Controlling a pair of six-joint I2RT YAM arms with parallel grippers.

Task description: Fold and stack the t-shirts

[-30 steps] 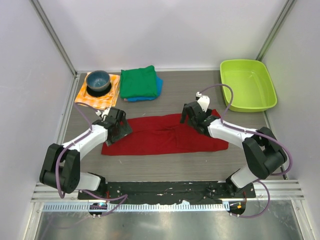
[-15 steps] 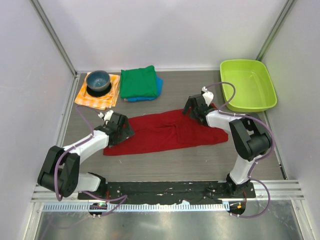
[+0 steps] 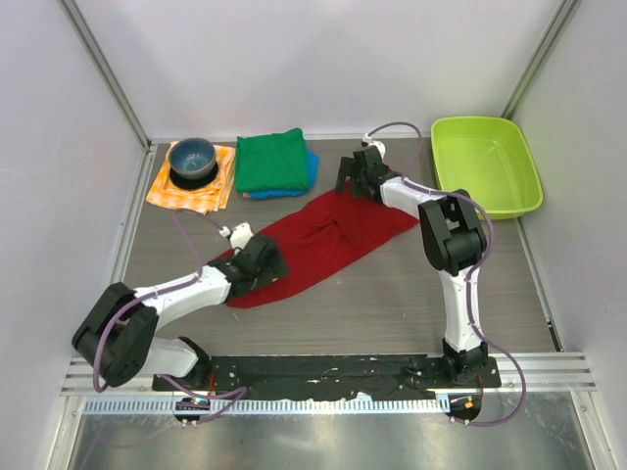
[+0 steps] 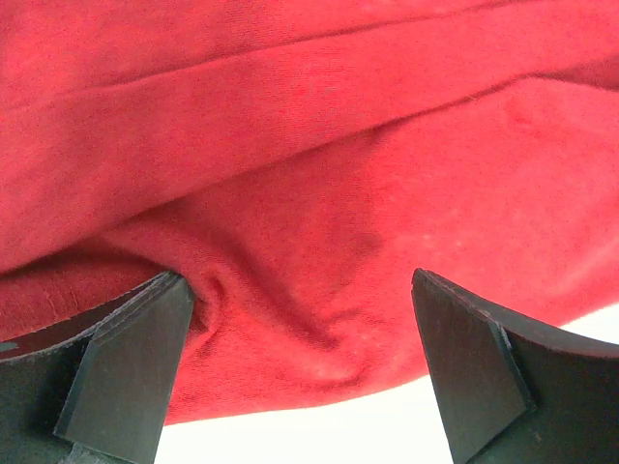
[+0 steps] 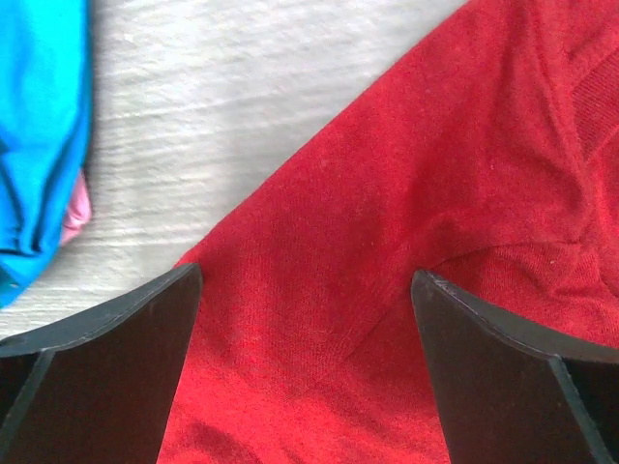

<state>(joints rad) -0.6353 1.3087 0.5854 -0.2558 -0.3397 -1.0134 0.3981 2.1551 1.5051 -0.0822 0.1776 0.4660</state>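
At mid-desk the dark red cotton t-shirt [image 3: 328, 240] lies slantwise, a long folded strip. The left end effector [image 3: 266, 266] and right end effector [image 3: 349, 178] stand at its two ends, both spread wide and clasping nothing. Likely mid-fold; next, both should keep turning the t-shirt on the table.

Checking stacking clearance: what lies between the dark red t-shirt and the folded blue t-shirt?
Bare grey wood-grain table separates the dark red t-shirt from the blue t-shirt; the right wrist view shows it.
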